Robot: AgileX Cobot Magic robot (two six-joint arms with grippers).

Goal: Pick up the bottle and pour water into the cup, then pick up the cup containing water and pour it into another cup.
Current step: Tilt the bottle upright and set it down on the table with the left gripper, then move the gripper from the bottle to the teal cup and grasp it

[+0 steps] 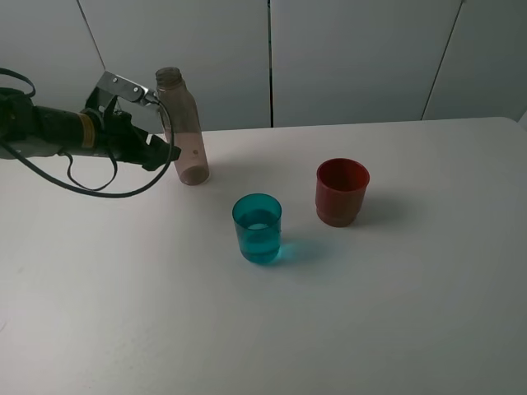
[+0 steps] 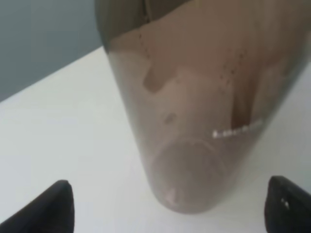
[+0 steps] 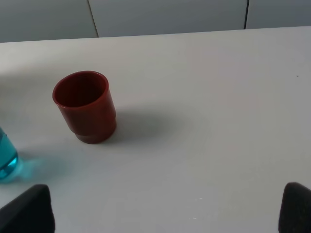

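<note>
Jaws of the left gripper [image 1: 163, 125]: spread wide, flanking the bottle [image 1: 184, 132] without clamping it. Jaws of the right gripper [image 3: 163, 213]: wide apart, empty.
- Item, bottle: upright near the far edge of the table [image 1: 395, 329], left part; probably parked clear of the pouring.
- Item, teal cup [image 1: 257, 229]: mid-table, upright, part-filled with water [image 1: 258, 239], so the first pour looks done.
- Item, red-brown cup [image 1: 342, 192]: near it, toward the right edge, mouth up, no water visible; placed to receive.
</note>
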